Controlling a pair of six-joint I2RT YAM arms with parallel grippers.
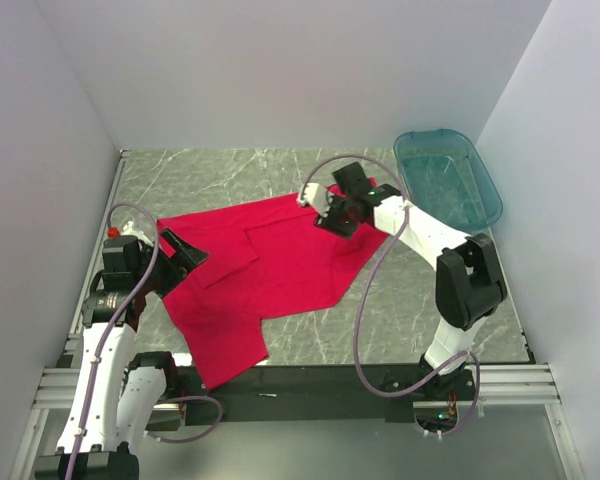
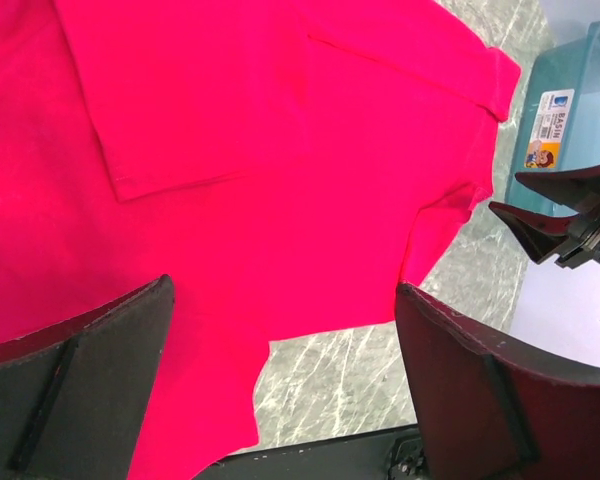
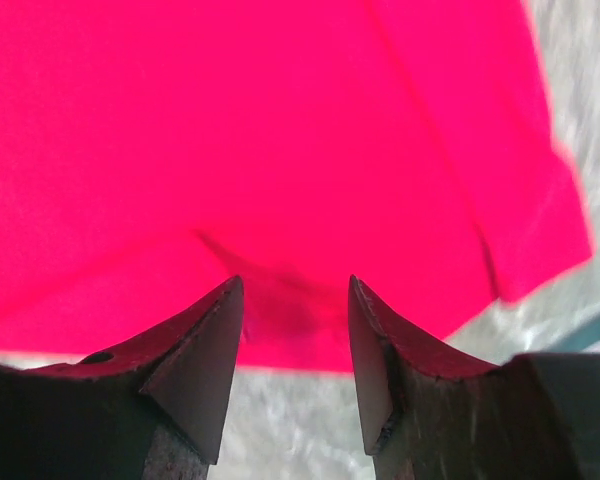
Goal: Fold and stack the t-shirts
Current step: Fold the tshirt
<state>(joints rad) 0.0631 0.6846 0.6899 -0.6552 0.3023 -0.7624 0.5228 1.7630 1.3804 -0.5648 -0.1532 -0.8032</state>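
A red t-shirt (image 1: 255, 275) lies partly folded on the marble table, spread from the left side to the middle. It fills most of the left wrist view (image 2: 230, 150) and the right wrist view (image 3: 260, 130). My left gripper (image 1: 185, 255) is open and empty, raised over the shirt's left edge. My right gripper (image 1: 338, 213) is open and empty, just above the shirt's far right edge; its fingertips (image 3: 220, 320) hover over the hem and nothing lies between the jaws.
A teal plastic basin (image 1: 448, 178) stands at the back right and also shows in the left wrist view (image 2: 570, 110). Bare marble table (image 1: 410, 300) lies in front of the shirt on the right. White walls enclose the table on three sides.
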